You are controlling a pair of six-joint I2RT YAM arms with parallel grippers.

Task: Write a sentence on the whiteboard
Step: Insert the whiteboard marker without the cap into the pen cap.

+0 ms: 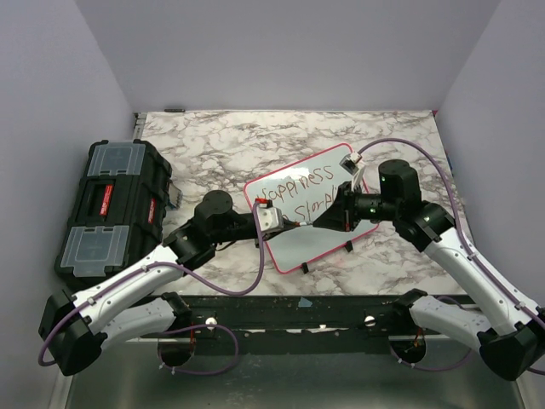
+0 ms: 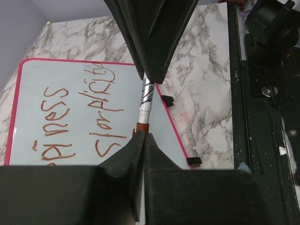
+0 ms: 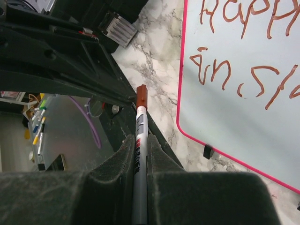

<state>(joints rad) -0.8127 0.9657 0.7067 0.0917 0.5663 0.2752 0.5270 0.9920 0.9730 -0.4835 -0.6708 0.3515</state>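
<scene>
Now the right gripper [image 3: 139, 140] pinches the marker [image 3: 139, 127] and the left gripper [image 2: 140, 137] pinches its red end, probably capping it, since the sentence [image 1: 298, 186] on the whiteboard [image 1: 300, 247] looks done.

Bright, even light from above fills all three views, leaving only soft shadows under my arms on the table [image 1: 221, 145]. The whiteboard [image 2: 70, 70] carries a soft, pale bluish sheen. In both wrist views my dark fingers [image 3: 93, 197] sit close, blurred and featureless, while the marker [image 3: 139, 136] is sharp.
</scene>
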